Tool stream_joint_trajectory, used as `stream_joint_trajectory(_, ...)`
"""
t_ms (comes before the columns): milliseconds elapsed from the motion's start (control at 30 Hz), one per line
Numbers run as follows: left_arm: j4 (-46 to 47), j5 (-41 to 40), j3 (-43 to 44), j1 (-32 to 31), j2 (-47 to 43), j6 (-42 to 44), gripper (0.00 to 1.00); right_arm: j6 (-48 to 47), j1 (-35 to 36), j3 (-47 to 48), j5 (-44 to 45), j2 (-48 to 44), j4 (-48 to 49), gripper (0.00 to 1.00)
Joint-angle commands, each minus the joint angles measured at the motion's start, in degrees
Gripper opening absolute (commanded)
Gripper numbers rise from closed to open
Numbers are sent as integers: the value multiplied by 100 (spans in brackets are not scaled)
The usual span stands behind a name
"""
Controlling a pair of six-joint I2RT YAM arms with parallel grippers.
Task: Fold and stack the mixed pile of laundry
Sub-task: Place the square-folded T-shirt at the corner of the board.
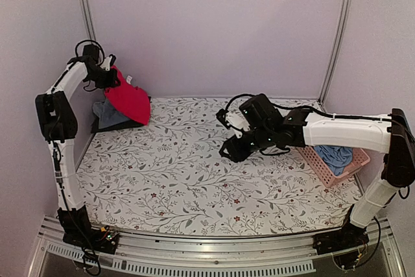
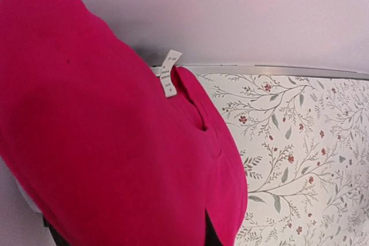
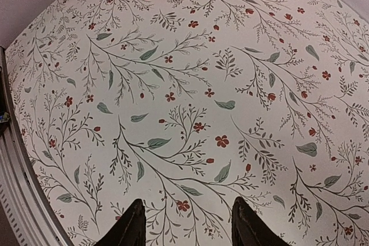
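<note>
At the far left corner of the floral tablecloth (image 1: 181,180), the left gripper (image 1: 109,69) was raised high and clamped shut on the red garment (image 1: 130,102), which hung from it in a loose drape with its lower edge reaching down to a grey-blue cloth (image 1: 107,115) lying on something dark in that corner. The lift looked meant to let the fabric fall open so an edge could be found, or to carry it to where the stack sits; which of the two could not be told. From the left wrist view the red cloth (image 2: 104,131) filled most of the frame and hid the fingers, a small white label (image 2: 169,73) sticking out of a seam. Right of the middle, the right gripper (image 1: 235,149) hovered well above bare tablecloth, its fingers (image 3: 132,226) parted with nothing between them, probably about to go to the basket for the next garment. At the right edge stood the pink slatted basket (image 1: 324,173), holding a crumpled light blue garment (image 1: 334,156) not yet unloaded, so some of the folding appeared to lie ahead.
</note>
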Motion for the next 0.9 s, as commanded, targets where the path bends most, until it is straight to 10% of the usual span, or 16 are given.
stream_joint_trajectory(0,330,271,240,440,406,252,4,58,-28,142,-32,32,-162,49)
stream_joint_trajectory(300,474,-1660,403,532,1222,490,14,6,-28,102,120,-190,-568,49)
stream_joint_trajectory(500,472,-3115,401,568,1061,289,63,59,-121,219,198,-259,-805,51)
stream_joint_trajectory(700,688,-2649,-29,411,41,95,99,399,-640,371,489,-603,-1099,63)
stream_joint_trajectory(867,1103,-2097,-761,4,-1029,27,100,825,-1521,526,539,-1039,-1814,70)
